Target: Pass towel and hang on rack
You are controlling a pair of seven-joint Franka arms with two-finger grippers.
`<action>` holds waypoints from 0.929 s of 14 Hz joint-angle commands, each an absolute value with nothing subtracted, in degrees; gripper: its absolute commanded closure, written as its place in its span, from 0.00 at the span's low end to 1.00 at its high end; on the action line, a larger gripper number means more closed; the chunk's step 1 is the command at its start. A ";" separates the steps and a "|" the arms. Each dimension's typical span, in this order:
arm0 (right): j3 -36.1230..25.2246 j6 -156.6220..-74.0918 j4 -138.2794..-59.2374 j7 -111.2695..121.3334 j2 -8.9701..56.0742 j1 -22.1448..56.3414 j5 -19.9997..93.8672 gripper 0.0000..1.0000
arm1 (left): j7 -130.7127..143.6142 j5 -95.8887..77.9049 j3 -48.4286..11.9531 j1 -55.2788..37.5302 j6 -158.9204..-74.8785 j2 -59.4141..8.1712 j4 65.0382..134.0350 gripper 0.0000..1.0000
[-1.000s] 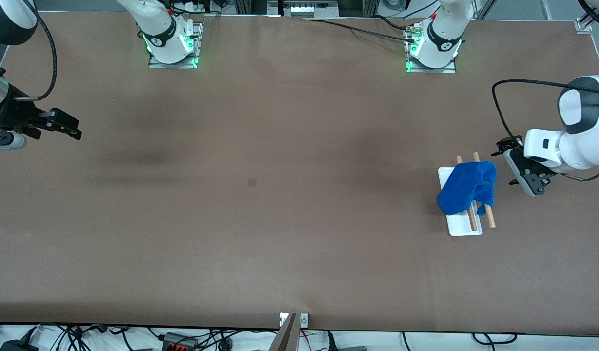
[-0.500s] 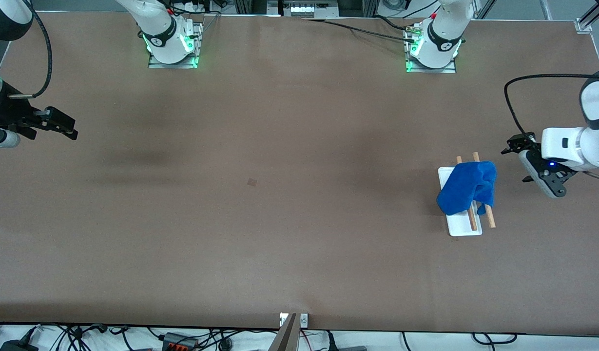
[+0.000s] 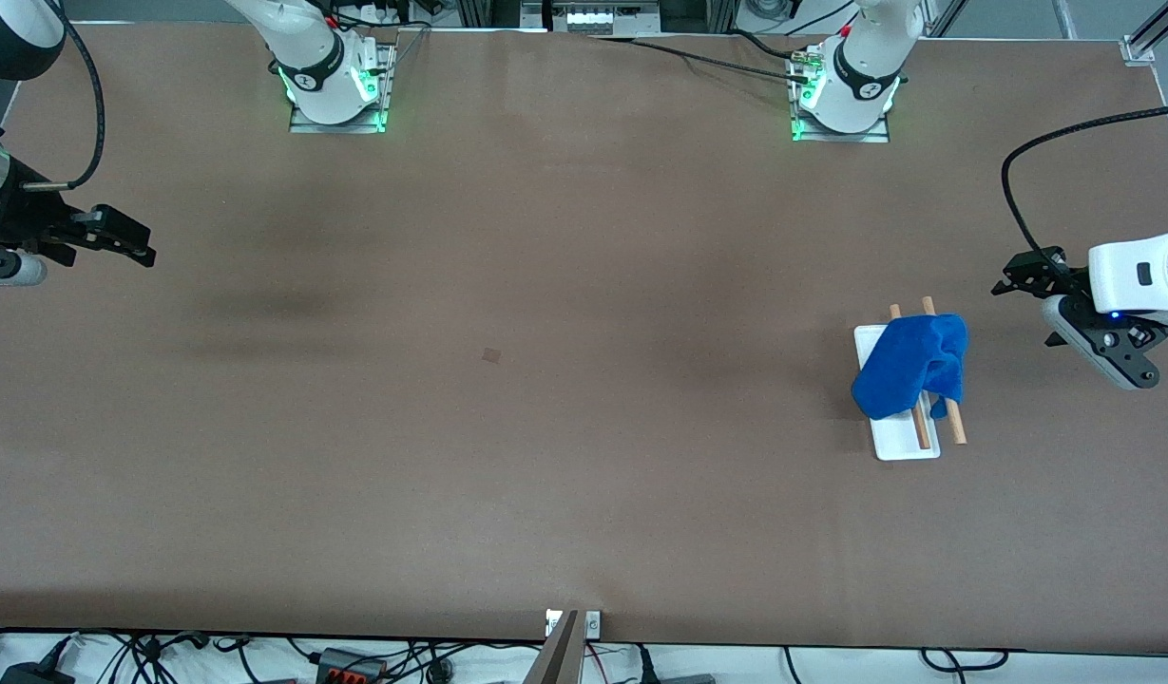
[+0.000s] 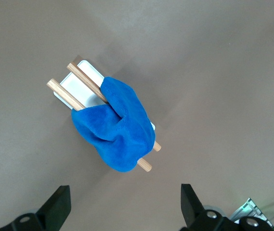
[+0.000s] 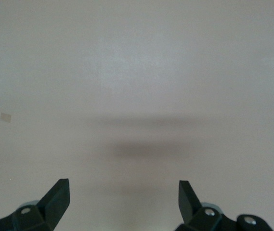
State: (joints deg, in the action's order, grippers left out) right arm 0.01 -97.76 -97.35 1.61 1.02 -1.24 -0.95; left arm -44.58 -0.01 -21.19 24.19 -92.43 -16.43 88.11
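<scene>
The right gripper [image 3: 132,245] hangs over the table [image 3: 564,456] at the right arm's end, well apart from the rack, and that arm waits. In the right wrist view its two dark fingers [image 5: 55,199] stand wide apart with nothing between them, over bare brown surface and a small pale square mark [image 5: 6,117].

That small square mark [image 3: 491,355] also shows in the front view, on the table about midway between the right gripper and the rack.

The rack [image 3: 897,439] stands on the table toward the left arm's end, its flat white base resting on the surface and its two light-brown wooden bars running parallel above it. The blue towel [image 3: 909,366] is draped over both bars, bunched up, covering the middle and the end of the rack farther from the front camera, while the bar ends nearer that camera stay bare. In the left wrist view the towel [image 4: 115,127] lies across the rack [image 4: 86,77] in the same way.

The left gripper [image 3: 1054,309] is in the air just beside the rack, toward the left arm's end of the table, not touching it or the towel. Its fingers [image 4: 57,207] are spread apart and empty.
</scene>
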 commanded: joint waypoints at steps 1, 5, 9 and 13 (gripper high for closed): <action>0.09 -98.61 -98.88 1.32 -0.26 -1.23 -1.58 0.00 | -41.23 0.62 -21.19 22.85 -89.66 -17.93 84.82 0.00; 0.00 -97.91 -97.74 1.23 -0.18 -1.23 -1.41 0.00 | -32.46 0.62 -20.13 20.85 -87.45 -14.08 82.53 0.00; -0.09 -97.73 -97.12 2.37 -0.18 -1.23 -1.41 0.00 | -20.04 0.78 -9.85 10.47 -91.39 -7.05 89.28 0.00; 0.00 -97.65 -97.12 2.46 -0.18 -1.23 -1.41 0.00 | -19.69 0.18 -9.76 11.08 -96.94 -0.89 98.61 0.00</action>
State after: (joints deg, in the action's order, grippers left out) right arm -0.07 -97.97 -97.22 1.67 0.38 -1.26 -0.96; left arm -20.20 0.01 -10.83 11.54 -93.88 -5.64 92.47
